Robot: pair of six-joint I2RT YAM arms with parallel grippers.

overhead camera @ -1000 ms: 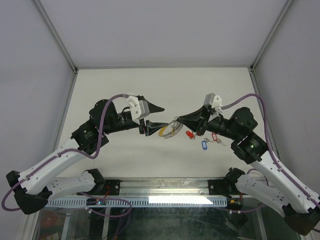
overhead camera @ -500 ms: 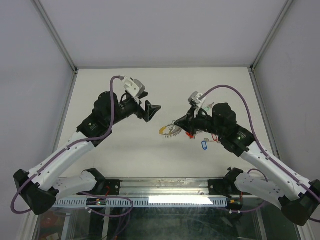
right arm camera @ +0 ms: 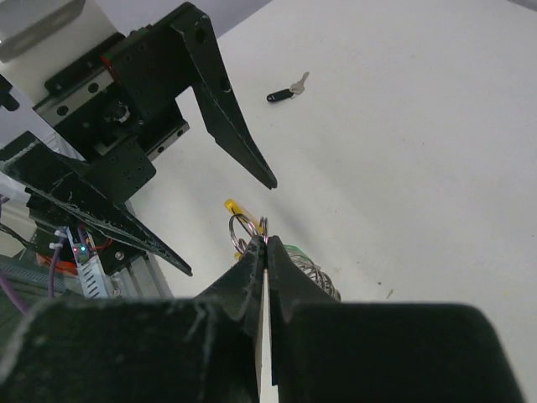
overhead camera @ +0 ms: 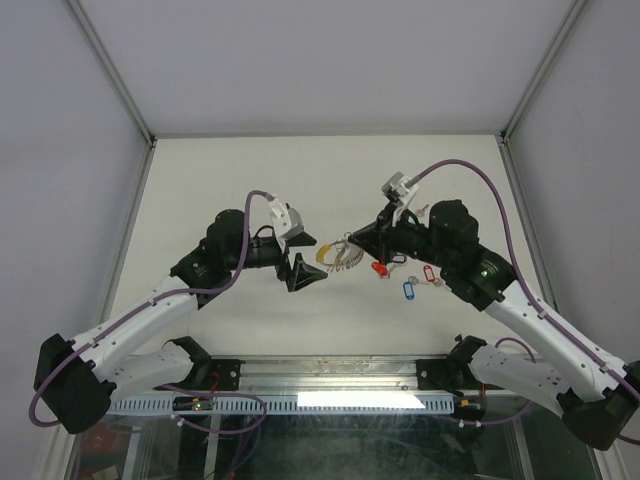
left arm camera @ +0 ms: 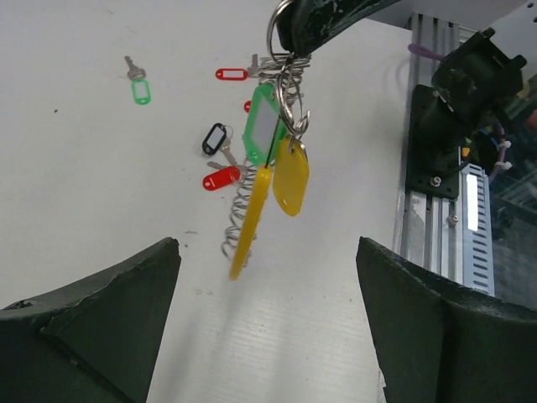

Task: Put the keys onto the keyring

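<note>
The right end effector (overhead camera: 352, 240) is pinched shut on the top loop of the keyring (overhead camera: 338, 258), whose coil dangles over the desk (overhead camera: 210, 180), while the left end effector (overhead camera: 310, 259) gapes empty just beside the keyring; that thin pinch could slip if the coil swings, spilling the threaded keys (left arm camera: 263, 126).

Bench (overhead camera: 230, 170): white, matte. Lying loose on it: green-tagged key (left arm camera: 139, 87), well apart from the others; red-tagged key (left arm camera: 231, 74); black-tagged key (left arm camera: 214, 138) just beside second red-tagged key (left arm camera: 221, 178); blue-tagged key (overhead camera: 408, 290).
</note>
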